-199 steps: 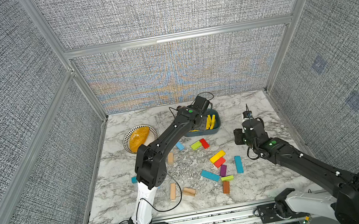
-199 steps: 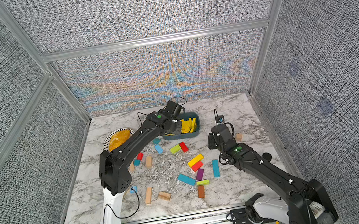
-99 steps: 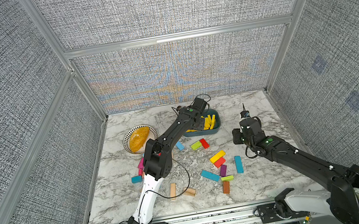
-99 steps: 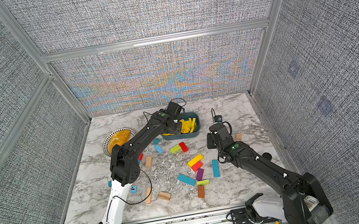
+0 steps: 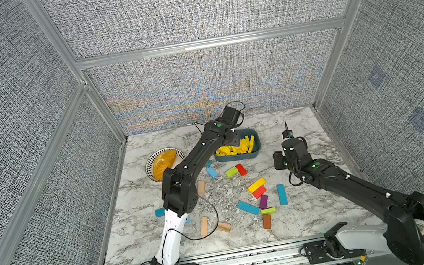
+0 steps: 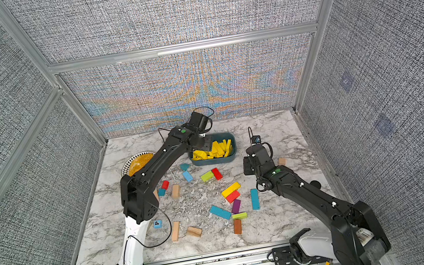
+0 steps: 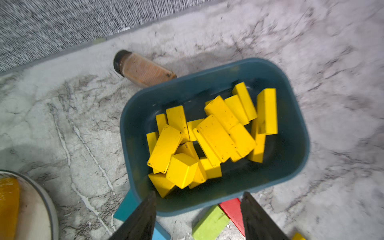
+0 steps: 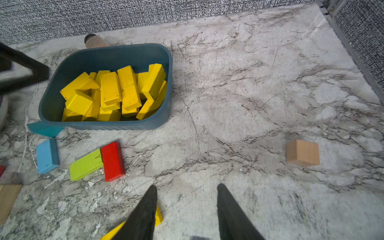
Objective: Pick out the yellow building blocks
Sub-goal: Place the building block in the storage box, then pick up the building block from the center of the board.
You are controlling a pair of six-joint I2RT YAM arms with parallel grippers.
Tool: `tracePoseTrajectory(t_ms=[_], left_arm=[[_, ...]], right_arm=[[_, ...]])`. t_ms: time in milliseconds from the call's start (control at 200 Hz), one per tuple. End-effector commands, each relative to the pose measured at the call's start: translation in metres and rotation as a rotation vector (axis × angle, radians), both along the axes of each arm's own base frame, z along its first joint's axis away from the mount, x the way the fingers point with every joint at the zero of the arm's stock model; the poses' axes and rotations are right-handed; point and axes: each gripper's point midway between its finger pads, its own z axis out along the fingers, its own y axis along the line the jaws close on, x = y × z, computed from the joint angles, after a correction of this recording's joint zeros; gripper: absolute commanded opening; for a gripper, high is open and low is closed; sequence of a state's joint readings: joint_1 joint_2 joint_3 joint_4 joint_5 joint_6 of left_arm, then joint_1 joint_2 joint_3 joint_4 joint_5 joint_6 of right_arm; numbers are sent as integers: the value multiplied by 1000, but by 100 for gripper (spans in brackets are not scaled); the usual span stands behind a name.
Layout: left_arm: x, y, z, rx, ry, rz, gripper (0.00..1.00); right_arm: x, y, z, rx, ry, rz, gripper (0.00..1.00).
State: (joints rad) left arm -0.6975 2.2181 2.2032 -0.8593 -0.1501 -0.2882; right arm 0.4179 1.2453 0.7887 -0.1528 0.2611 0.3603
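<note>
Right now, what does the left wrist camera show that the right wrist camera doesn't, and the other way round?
Only the left wrist view: the orange contents of the bowl.
Only the right wrist view: a pale wooden cube, apart from the other blocks.
Both: the teal bin heaped with yellow building blocks, the brown bottle lying behind it, and the lime-green block beside the red block.

My left gripper (image 7: 199, 195) has spread its jaws, which now stand apart and empty above the rim of the teal bin (image 7: 135, 116). In both top views its wrist has slid a touch toward the upper left of the frame. My right gripper (image 8: 186, 187) has crept slightly up and left in those views too, its elbow following.
</note>
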Motion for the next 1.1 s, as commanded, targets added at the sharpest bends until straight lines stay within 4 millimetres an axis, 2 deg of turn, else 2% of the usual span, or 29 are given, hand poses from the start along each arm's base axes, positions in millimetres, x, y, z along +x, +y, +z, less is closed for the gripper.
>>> tracePoseTrajectory(t_ms=[0,60,70,85,125,260,350,480,581,791,906,1096], left_arm=[[-10,-1,33,-89,-53,-32,66],[-20,6,45,-139,-79,-12,66],[-21,6,42,-142,-75,-9,66],[-24,9,51,-163,-92,-3,66],[-31,15,56,-192,-107,13,66],[-52,44,50,-237,-111,119,66],[-65,62,42,-246,-106,184,65],[-81,83,33,-253,-97,249,65],[-91,95,27,-254,-91,289,65],[-103,112,22,-257,-91,337,65],[-107,117,23,-259,-96,349,65],[-112,127,23,-248,-108,368,65]], right_arm=[[4,26,-4,50,46,116,49],[4,39,-18,57,114,183,49],[5,41,-20,58,124,189,49],[5,43,-23,58,144,200,49],[5,49,-34,54,193,226,49],[4,66,-54,41,262,285,50],[5,68,-65,24,294,274,52],[10,49,-75,1,345,35,53],[5,54,-80,103,391,-117,54],[-24,65,-112,262,516,-384,54],[-35,72,-125,291,560,-456,54],[-36,74,-139,262,606,-503,53]])
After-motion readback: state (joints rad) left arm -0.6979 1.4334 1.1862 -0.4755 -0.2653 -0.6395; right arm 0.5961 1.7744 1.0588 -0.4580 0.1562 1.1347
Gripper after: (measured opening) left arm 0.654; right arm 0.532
